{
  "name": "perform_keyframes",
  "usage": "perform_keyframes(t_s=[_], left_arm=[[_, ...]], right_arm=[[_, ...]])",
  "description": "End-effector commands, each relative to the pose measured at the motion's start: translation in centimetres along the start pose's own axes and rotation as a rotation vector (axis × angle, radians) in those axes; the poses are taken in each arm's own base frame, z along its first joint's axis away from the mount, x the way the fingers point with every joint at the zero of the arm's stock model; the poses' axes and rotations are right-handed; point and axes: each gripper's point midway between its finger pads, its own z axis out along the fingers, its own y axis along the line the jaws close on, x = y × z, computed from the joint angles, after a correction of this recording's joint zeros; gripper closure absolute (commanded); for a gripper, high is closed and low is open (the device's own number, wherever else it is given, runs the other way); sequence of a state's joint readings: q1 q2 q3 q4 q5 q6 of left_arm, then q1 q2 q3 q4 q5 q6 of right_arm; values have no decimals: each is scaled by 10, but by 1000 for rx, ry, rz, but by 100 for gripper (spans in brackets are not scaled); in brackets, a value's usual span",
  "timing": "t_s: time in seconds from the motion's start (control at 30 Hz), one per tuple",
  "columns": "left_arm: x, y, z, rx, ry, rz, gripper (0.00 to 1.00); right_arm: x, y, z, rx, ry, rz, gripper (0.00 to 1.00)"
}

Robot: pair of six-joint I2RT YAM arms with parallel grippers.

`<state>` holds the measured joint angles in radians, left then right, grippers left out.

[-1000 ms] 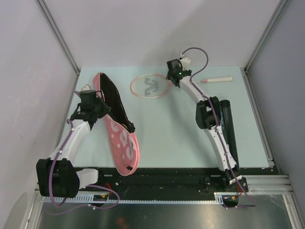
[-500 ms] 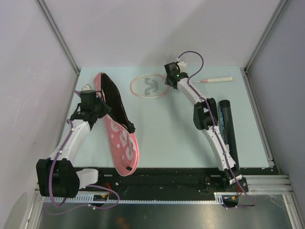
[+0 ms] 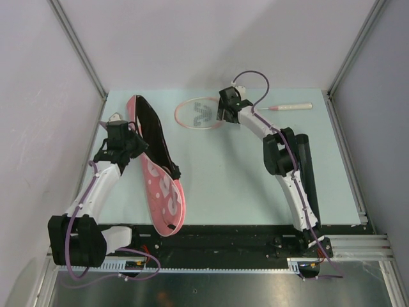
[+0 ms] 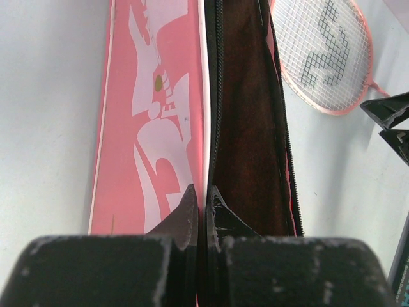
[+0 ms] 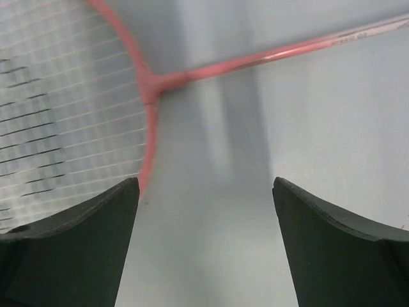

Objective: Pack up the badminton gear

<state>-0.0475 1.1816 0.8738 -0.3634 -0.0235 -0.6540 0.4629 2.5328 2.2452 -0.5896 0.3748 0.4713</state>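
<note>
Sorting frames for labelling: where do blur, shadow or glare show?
Right wrist view: the thin pink-framed racket reads soft, and a grey shadow band crosses the table below its shaft. Left wrist view: the black fingers are blurred, the pink lettered bag sharper. Top external view: even light, no glare.

Pink, white-lettered bag (image 4: 153, 128); pink-framed racket (image 4: 323, 51)

A pale green tabletop (image 3: 223, 185) carries a pink racket-shaped fabric bag with white lettering (image 3: 165, 192). Right of the bag lies a thin pink-framed, white-handled racket (image 3: 199, 116); farther right, a dark cylindrical tube (image 3: 308, 173).
</note>
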Motion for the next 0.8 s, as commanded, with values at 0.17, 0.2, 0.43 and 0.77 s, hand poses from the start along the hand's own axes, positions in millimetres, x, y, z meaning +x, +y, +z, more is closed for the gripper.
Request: perform_keyframes(t_s=[0.17, 0.2, 0.43, 0.77], left_arm=[[-42, -29, -17, 106, -136, 3, 100], [-42, -28, -17, 104, -139, 2, 100], [-47, -25, -20, 100, -158, -2, 100], [-55, -20, -27, 91, -191, -8, 100]], right_arm=[[-31, 47, -26, -70, -119, -27, 10], [-7, 46, -14, -37, -72, -89, 10], [12, 49, -16, -35, -31, -177, 14], [61, 34, -59, -196, 129, -320, 21]])
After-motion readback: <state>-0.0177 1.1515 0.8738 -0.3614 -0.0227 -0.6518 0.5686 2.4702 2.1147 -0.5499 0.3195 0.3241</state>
